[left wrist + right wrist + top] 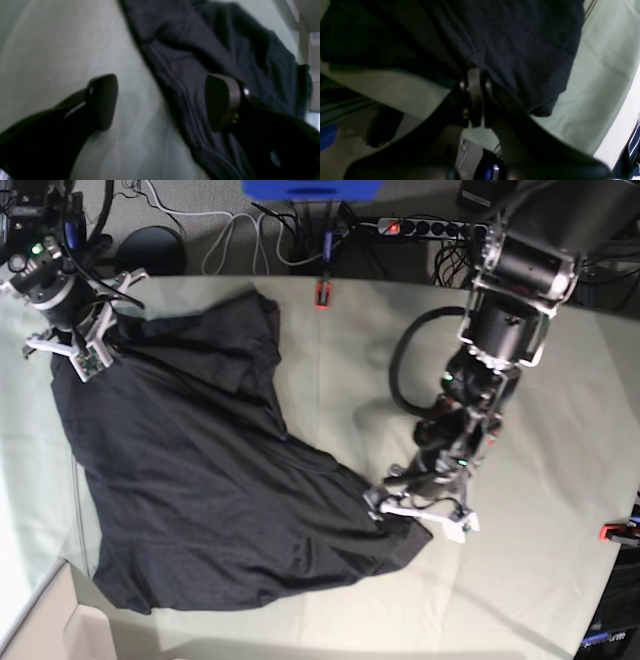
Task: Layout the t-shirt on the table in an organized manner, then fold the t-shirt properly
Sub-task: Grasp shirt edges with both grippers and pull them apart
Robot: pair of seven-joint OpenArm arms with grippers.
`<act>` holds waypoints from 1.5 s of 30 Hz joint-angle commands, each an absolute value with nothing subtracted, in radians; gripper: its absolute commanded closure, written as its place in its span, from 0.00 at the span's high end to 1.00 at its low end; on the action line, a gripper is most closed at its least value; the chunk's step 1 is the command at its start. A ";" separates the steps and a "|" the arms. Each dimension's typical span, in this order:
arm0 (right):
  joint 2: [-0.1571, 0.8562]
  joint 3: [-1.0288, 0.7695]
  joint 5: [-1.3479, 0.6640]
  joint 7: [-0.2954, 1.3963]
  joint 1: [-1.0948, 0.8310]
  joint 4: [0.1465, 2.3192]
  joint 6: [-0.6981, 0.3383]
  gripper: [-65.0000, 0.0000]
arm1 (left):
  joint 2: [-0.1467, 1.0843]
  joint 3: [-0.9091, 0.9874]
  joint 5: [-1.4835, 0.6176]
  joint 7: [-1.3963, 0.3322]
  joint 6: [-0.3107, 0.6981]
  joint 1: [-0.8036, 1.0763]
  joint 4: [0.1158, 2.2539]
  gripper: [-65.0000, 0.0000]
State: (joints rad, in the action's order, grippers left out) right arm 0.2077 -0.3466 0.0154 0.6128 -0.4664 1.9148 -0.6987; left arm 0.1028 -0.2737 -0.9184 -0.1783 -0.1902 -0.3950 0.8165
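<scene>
The left tool (161, 102) stands wide open with nothing between its two dark pads; one pad (103, 101) hangs over bare pale green cloth and the other (221, 102) over the edge of the t-shirt (212, 50), and the blur makes it hard to say whether either pad touches. In the base view this left tool (420, 508) sits at the right-hand corner of the t-shirt (210, 480), toward the near side of the surface (540, 580). The right tool (475, 97) is closed tight, pinching a gathered fold of the dark fabric (495, 45) at its tips. In the base view the right tool (85, 345) is at the far left, holding the garment's upper corner. The charcoal t-shirt lies spread but rumpled across the left half of the surface, reaching from the far left corner to the near middle. A red-orange clamp (322, 293) sits on the far edge, another (616, 530) at the right edge, and a power strip (430, 226) lies beyond on the floor.
</scene>
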 commanded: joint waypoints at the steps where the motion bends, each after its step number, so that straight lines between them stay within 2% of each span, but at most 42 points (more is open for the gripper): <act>1: 0.219 -0.352 0.007 0.596 -0.467 1.931 -0.698 0.00 | 0.094 -0.282 -0.928 -0.134 -0.188 -0.432 0.797 0.81; 11: 0.219 -0.357 0.007 0.596 -0.467 1.931 -0.698 0.00 | 0.042 -0.375 -0.928 -0.101 -0.185 -0.513 0.591 0.78; 12: 0.219 -0.357 0.007 0.598 -0.467 1.931 -0.698 0.00 | 0.039 -0.381 -0.928 -0.101 -0.183 -0.515 0.591 0.72; 14: 0.219 -0.357 0.007 0.598 -0.467 1.931 -0.698 0.00 | 0.039 -0.380 -0.928 -0.099 -0.148 -0.521 0.591 0.52; 18: 0.220 -0.358 0.007 0.598 -0.466 1.931 -0.698 0.00 | 0.041 -0.374 -0.928 -0.097 -0.039 -0.527 0.582 0.02; 24: 0.226 -0.358 0.007 0.593 -0.455 1.931 -0.698 0.00 | 0.093 -0.300 -0.937 -0.104 -0.039 -0.513 0.680 0.00; 30: 0.226 -0.401 0.008 0.598 -0.354 1.931 -0.698 0.00 | 0.185 -0.168 -0.937 -0.107 -0.045 -0.372 0.997 0.00; 34: 0.226 -0.404 0.008 0.598 -0.214 1.931 -0.698 0.00 | 0.257 -0.090 -0.938 -0.107 -0.134 -0.288 1.207 0.00; 39: 0.214 -0.400 0.008 0.605 -0.042 1.934 -0.698 0.00 | 0.351 -0.007 -0.938 -0.107 -0.183 -0.194 1.429 0.00; 45: 0.160 -0.394 0.007 0.766 0.038 1.936 -0.698 0.00 | 0.403 0.120 -0.938 -0.107 -0.183 -0.044 1.570 0.00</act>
